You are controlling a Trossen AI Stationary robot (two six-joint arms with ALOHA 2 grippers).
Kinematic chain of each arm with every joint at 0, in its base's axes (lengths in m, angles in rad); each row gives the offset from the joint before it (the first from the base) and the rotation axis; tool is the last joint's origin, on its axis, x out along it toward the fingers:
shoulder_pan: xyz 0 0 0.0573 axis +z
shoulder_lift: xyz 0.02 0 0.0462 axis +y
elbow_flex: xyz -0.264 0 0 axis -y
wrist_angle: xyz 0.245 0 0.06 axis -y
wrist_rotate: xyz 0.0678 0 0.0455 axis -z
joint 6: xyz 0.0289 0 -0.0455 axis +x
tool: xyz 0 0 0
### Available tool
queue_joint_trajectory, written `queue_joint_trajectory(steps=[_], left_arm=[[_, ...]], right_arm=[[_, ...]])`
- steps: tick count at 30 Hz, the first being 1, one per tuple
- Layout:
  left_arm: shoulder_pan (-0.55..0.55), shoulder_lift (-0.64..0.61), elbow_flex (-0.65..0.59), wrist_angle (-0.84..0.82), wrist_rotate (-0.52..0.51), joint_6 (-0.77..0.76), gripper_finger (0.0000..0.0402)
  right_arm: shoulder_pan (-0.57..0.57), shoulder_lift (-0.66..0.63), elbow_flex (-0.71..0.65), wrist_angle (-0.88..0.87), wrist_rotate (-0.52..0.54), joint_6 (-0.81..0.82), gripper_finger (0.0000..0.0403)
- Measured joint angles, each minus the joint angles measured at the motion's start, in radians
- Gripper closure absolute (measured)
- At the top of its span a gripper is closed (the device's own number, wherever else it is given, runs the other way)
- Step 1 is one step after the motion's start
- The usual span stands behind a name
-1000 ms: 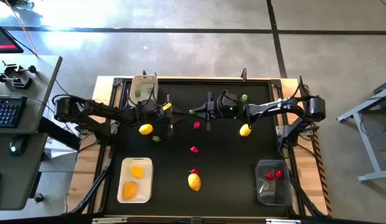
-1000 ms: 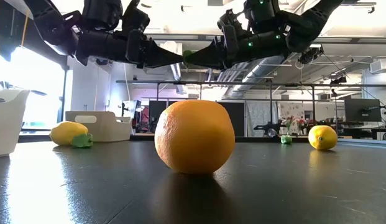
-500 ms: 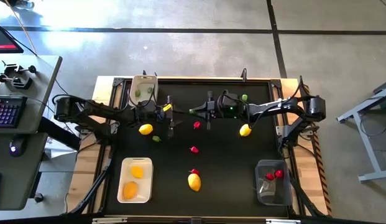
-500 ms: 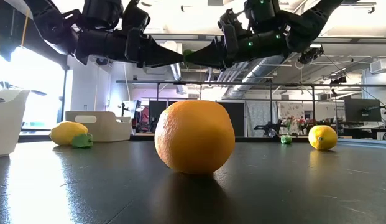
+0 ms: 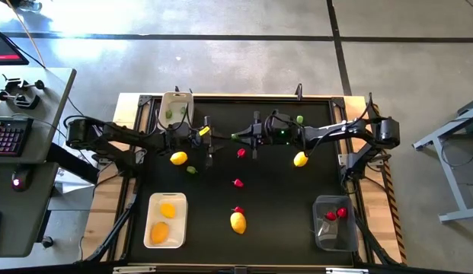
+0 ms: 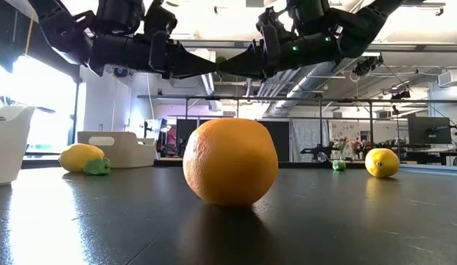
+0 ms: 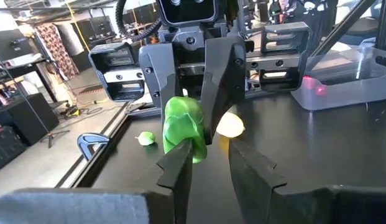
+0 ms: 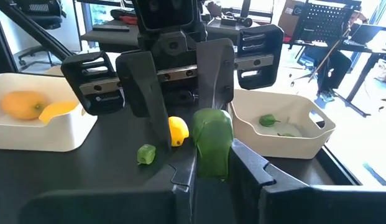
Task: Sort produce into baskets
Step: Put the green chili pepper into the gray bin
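Sorting is partly done: the white tray [image 5: 150, 222] at the near-left corner holds two yellow ovals and the beige tub [image 5: 176, 97] at the far-left corner holds greens. My left pincer [image 7: 205, 152] gapes. My right pincer [image 8: 212, 167] grips a green piece [image 8: 212, 140] above far-centre. The clear bin [image 5: 321, 237] at the near-right corner holds reds. I count eight more pieces loose.

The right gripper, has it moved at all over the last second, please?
No: the right gripper has stayed in place, judged against the red piece below.
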Motion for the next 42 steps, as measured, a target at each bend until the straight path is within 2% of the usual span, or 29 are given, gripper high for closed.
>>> queue_joint_trajectory(steps=[7, 17, 26, 32, 42], left_arm=[[-0.002, 0.000, 0.003, 0.000, -0.093, 0.001, 0.0309], [0.003, -0.016, 0.003, -0.043, -0.076, 0.009, 0.0307], [0.018, -0.119, 0.005, -0.181, -0.092, 0.010, 0.0244], [0.032, -0.121, 0.005, -0.189, 0.022, -0.035, 0.0212], [0.029, -0.094, 0.027, -0.169, 0.069, -0.080, 0.0226]], right_arm=[[0.000, 0.000, 0.003, 0.004, 0.011, 0.015, 0.0354], [0.000, 0.001, 0.004, -0.010, -0.001, 0.015, 0.0354], [0.005, 0.001, 0.007, -0.015, -0.033, 0.015, 0.0354], [0.011, 0.001, 0.007, 0.001, -0.018, 0.015, 0.0354], [0.032, 0.001, 0.008, 0.030, -0.009, 0.000, 0.0354]])
